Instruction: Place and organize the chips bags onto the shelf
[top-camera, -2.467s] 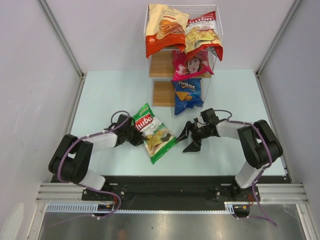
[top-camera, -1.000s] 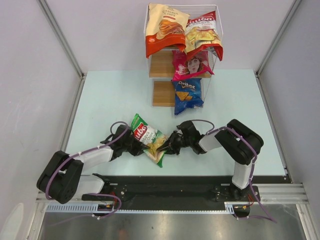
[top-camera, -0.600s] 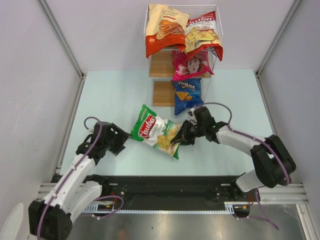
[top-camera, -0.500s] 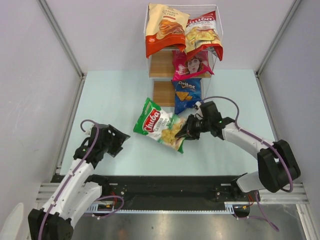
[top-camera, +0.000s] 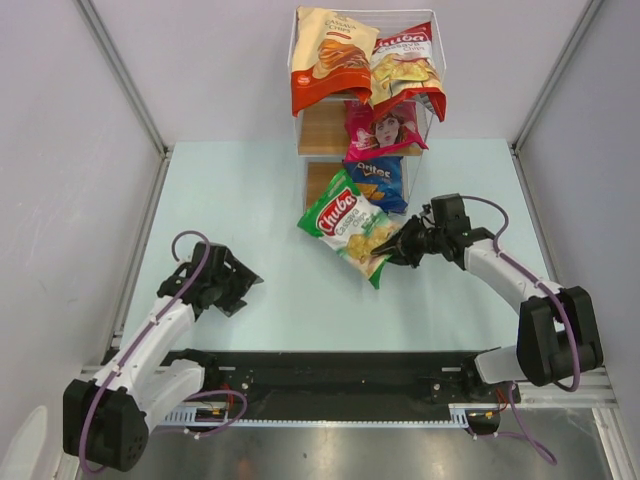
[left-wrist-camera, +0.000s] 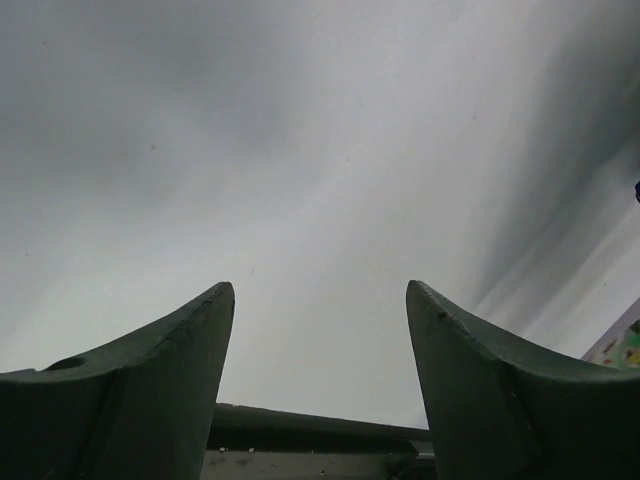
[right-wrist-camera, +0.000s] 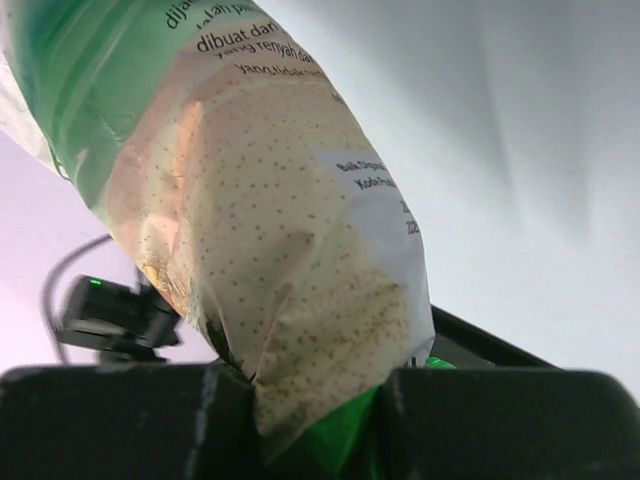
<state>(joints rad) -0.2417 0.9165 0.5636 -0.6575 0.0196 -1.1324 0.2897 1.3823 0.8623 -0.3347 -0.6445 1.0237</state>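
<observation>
My right gripper (top-camera: 397, 250) is shut on the bottom edge of the green Chuba bag (top-camera: 351, 225), which hangs in the air just in front of the shelf (top-camera: 322, 185). In the right wrist view the bag (right-wrist-camera: 250, 200) fills much of the frame, pinched between the fingers (right-wrist-camera: 110, 420). An orange-and-cream bag (top-camera: 328, 55) and a red Chuba bag (top-camera: 405, 65) lean on the top tier. Below them a pink bag (top-camera: 383, 128) sits over a blue Doritos bag (top-camera: 380, 182). My left gripper (top-camera: 246, 292) stands open and empty low at the left, also shown in the left wrist view (left-wrist-camera: 320, 300).
The pale green table top (top-camera: 230, 200) spreads between the arms and the shelf. Metal frame rails (top-camera: 125, 85) slant along both sides. The left half of the lowest wooden board (top-camera: 318, 178) is bare.
The left gripper opened and drew back to the left. The right gripper carried the bag up and toward the shelf's lowest tier.
</observation>
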